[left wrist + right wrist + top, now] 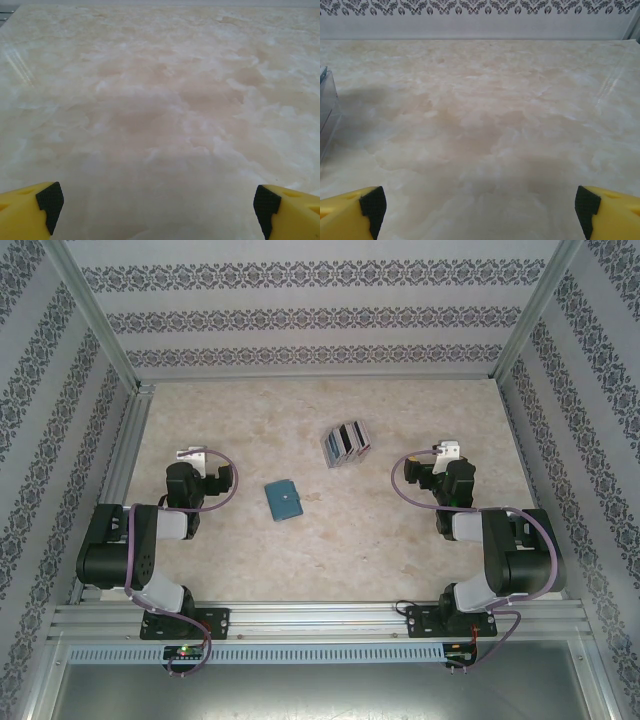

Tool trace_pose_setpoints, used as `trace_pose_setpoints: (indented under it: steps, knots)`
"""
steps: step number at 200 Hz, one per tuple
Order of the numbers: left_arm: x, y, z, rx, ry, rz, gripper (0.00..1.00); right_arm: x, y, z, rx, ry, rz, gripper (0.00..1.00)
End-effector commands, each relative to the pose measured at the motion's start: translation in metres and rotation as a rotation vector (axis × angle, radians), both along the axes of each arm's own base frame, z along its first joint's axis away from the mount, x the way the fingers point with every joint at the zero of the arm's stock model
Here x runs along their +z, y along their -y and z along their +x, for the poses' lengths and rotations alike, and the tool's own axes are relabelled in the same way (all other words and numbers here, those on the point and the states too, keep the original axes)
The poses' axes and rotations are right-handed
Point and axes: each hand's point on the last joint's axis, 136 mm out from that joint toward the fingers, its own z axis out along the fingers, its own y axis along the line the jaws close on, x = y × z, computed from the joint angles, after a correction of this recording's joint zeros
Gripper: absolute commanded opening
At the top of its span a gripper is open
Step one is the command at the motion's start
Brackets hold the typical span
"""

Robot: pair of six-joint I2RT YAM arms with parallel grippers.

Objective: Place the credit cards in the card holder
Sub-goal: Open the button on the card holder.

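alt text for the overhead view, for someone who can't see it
A small teal card holder lies flat near the middle of a pale marble-look table, with a racked set of credit cards apart from it, farther back and to the right. The left arm and right arm sit folded at either side, touching neither.

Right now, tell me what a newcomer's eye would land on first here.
The small teal card holder lies flat near the middle of the pale marbled table, between the two arms. Beyond it and a little to the right stand the credit cards, in a row in a clear rack and apart from the holder. The left gripper and right gripper both stand wide open over bare tabletop, holding nothing.
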Motion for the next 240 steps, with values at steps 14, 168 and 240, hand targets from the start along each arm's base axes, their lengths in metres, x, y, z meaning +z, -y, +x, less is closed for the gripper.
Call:
trace_pose_setpoints:
  steps: [14, 168, 240]
  knots:
    - [0.007, 0.002, 0.006, -0.007, 0.022, 0.022, 1.0, 0.007, -0.003, 0.005, 0.018, 0.023, 0.012, 0.98]
    - [0.044, -0.005, 0.003, 0.108, -0.161, -0.113, 0.99, 0.066, 0.006, -0.014, -0.076, -0.019, 0.13, 0.98]
    - [0.067, 0.034, -0.034, 0.115, -0.318, -0.512, 1.0, 0.059, -0.074, -0.05, 0.181, -0.368, 0.54, 0.98]
